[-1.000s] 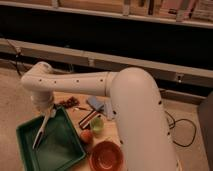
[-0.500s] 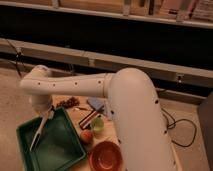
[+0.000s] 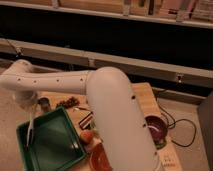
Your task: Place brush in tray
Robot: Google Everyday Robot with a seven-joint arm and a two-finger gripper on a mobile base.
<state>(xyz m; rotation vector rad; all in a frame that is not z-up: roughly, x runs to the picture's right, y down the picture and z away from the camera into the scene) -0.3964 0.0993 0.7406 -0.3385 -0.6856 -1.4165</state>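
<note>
The dark green tray (image 3: 55,145) lies at the table's front left. My gripper (image 3: 31,111) is at the end of the white arm, above the tray's left rim. It is partly open. Its finger is a thin pale stick that hangs almost upright, its lower end by the tray's left inner wall. I cannot tell whether the tip touches the tray floor.
A round orange-red bowl (image 3: 100,160) stands in front of the tray's right corner, with a small orange thing (image 3: 87,135) beside it. A maroon bowl (image 3: 155,128) sits at the right. Dark red-and-black sticks (image 3: 68,102) and a metal cup (image 3: 44,104) lie behind the tray. My bulky white arm (image 3: 117,120) covers the table's middle.
My gripper has moved left, from over the tray's middle toward its left rim. Its fingers now hang more upright.
</note>
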